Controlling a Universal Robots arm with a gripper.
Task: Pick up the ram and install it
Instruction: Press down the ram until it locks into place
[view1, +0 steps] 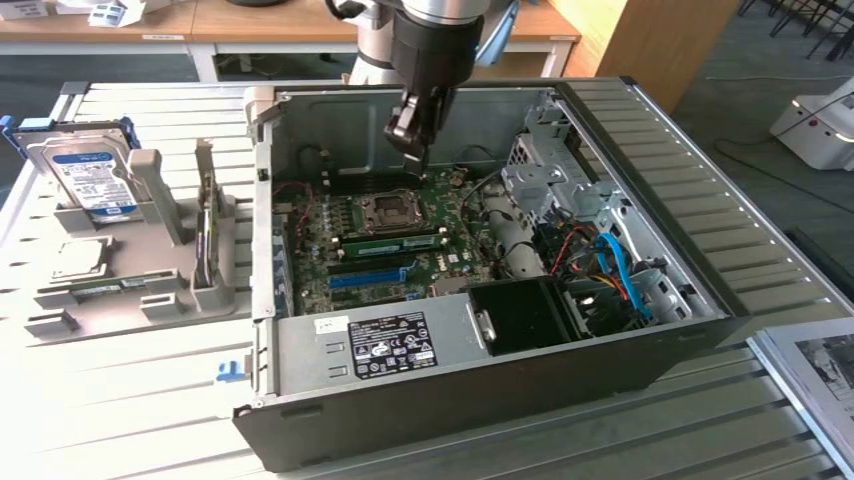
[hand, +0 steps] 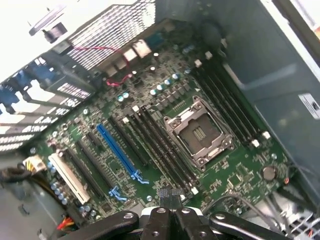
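The ram (view1: 390, 243) looks seated in a slot just beside the processor socket (view1: 395, 208), its long axis running along the socket's edge. The gripper (view1: 411, 158) hangs above the socket's opposite side, fingers clenched on nothing.

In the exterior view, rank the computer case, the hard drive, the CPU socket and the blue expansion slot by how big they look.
1. computer case, by far
2. hard drive
3. CPU socket and blue slot: not ranked against each other, as the slot is longer but much narrower.
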